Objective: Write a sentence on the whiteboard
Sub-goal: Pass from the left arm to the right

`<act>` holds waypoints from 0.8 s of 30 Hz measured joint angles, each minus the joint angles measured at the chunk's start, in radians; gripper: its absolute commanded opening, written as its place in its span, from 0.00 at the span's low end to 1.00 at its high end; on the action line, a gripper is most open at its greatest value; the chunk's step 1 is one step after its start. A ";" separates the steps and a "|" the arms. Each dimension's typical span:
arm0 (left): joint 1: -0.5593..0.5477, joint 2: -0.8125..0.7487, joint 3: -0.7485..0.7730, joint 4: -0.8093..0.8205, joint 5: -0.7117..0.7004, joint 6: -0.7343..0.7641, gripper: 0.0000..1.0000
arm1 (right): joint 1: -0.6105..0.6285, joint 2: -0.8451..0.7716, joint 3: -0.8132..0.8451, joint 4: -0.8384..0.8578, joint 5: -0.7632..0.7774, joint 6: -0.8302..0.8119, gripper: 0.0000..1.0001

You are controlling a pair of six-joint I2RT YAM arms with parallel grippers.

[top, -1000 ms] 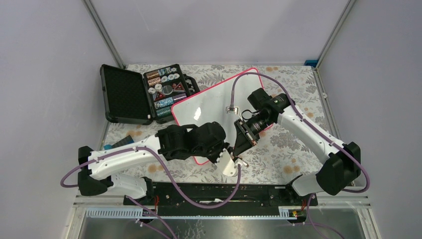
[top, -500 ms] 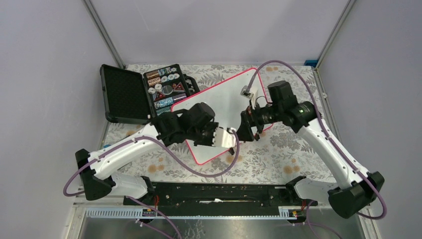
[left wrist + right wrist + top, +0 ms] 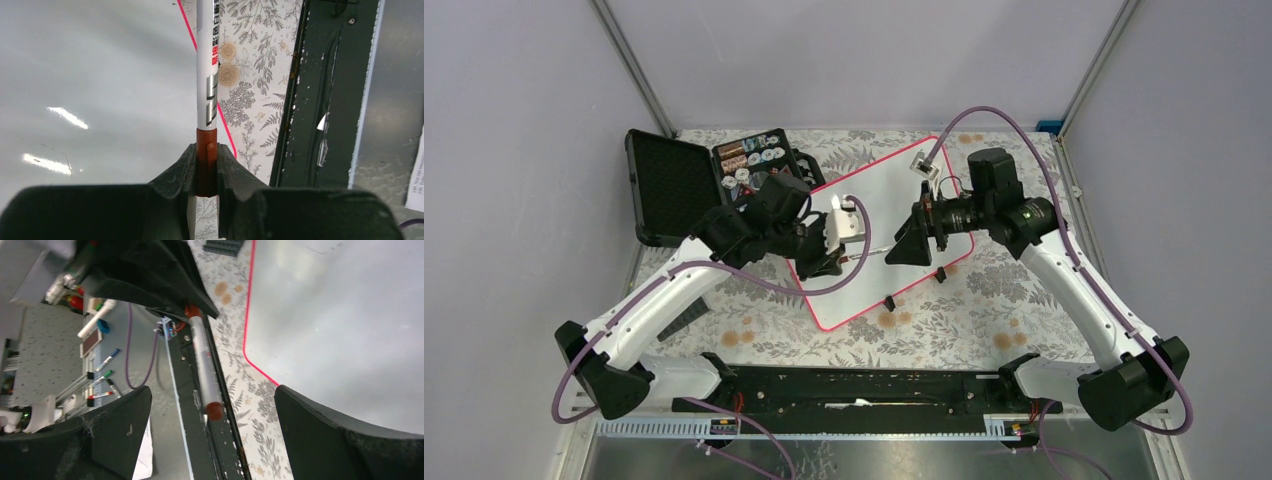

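The whiteboard [image 3: 864, 195] lies tilted on the flowered tablecloth, white with a thin pink-red rim, and no sentence shows on the surface I can see. My left gripper [image 3: 842, 258] hovers over the board, shut on the brown capped end of a white marker [image 3: 207, 75]. The marker [image 3: 874, 252] points right toward my right gripper [image 3: 896, 250]. In the right wrist view that gripper [image 3: 211, 390] stands wide open, with the marker's [image 3: 202, 360] free brown end between its fingers, touching neither. The board [image 3: 340, 315] fills that view's right side.
An open black case [image 3: 669, 190] with small parts sits at the back left, beside the board's corner. Two black clips [image 3: 888, 302] sit on the board's near right edge. A dark ridged block [image 3: 686, 312] lies near the left arm. A black rail [image 3: 864, 385] runs along the table's near edge.
The right gripper has moved from the board's near edge up over its middle. The right gripper has gone from shut to wide open. The left gripper has kept hold of the marker.
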 measured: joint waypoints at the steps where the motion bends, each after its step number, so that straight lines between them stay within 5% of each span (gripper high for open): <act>1: 0.011 0.000 0.000 0.000 0.019 -0.015 0.00 | 0.000 0.002 -0.005 0.023 -0.023 0.016 0.97; 6: 0.038 0.015 0.000 -0.001 0.075 -0.061 0.00 | -0.001 0.002 -0.013 0.116 -0.114 0.095 0.76; 12: 0.038 0.040 0.001 0.001 0.102 -0.093 0.00 | 0.004 0.002 -0.043 0.179 -0.140 0.185 0.62; 24: 0.039 0.054 0.017 0.024 0.124 -0.135 0.00 | 0.040 0.002 -0.114 0.232 -0.142 0.257 0.55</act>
